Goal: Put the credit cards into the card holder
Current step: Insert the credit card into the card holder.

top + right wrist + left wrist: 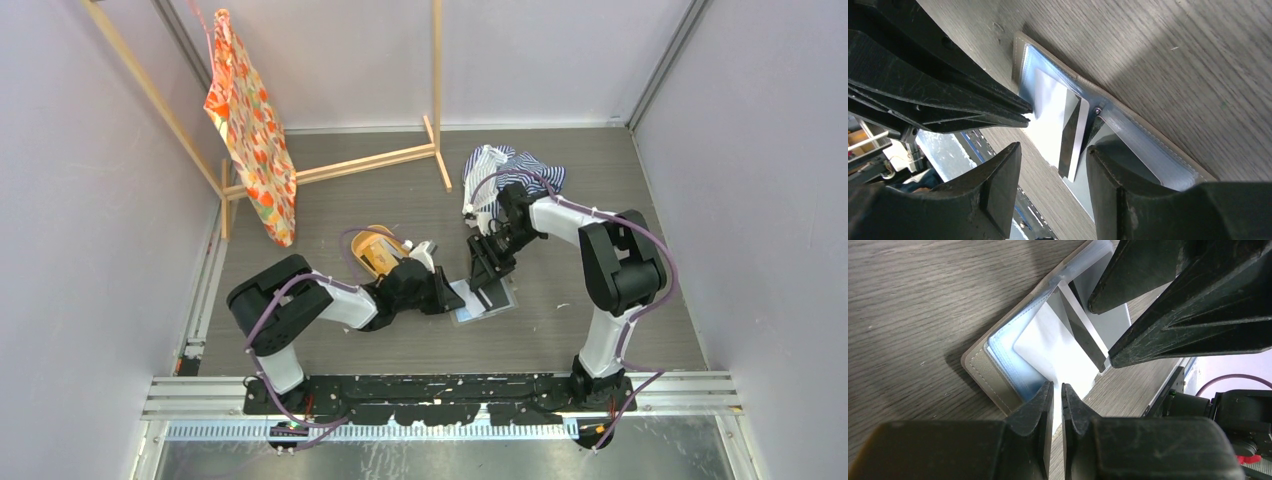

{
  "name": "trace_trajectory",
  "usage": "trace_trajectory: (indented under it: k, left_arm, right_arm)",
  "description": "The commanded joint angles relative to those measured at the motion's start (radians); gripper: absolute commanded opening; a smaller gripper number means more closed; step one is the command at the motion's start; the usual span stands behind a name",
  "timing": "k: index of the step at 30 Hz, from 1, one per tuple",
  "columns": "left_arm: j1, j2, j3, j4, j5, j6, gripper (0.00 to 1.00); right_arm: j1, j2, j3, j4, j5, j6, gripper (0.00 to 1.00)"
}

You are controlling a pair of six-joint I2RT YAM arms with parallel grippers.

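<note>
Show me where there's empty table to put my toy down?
Bare table: between the wooden frame and the orange tray; also between the card holder and the right arm's base. Crowded: the middle, where left gripper and right gripper meet over the card holder.

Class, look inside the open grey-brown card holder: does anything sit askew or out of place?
Yes. In the grey-brown folding card holder, the white rectangular card lies skewed, jutting past the holder's edge.

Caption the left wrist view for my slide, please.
Left gripper pinching a white card at the open card holder.
</note>
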Motion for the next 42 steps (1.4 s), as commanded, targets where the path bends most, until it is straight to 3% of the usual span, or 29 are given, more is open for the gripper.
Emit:
trace_trajectory:
  k: [1,28,35,42]
  left_arm:
    - [0.005,0.024,-0.01,0.014,-0.039,0.009,0.13]
    - [0.024,0.141,-0.146,0.094,-0.072,-0.113,0.02]
    - [0.027,0.145,-0.149,0.101,-0.07,-0.114,0.02]
    - [0.031,0.142,-0.153,0.107,-0.067,-0.113,0.02]
  right_arm:
    - [-0.006,0.026,0.032,-0.001,-0.01,0.03,0.55]
    - [-0.014,0.11,0.086,-0.008,-0.019,0.042,0.55]
    - [-0.025,0.115,0.084,-0.025,-0.027,0.039,0.4]
    - [-0.038,0.126,0.087,-0.043,-0.035,0.036,0.14]
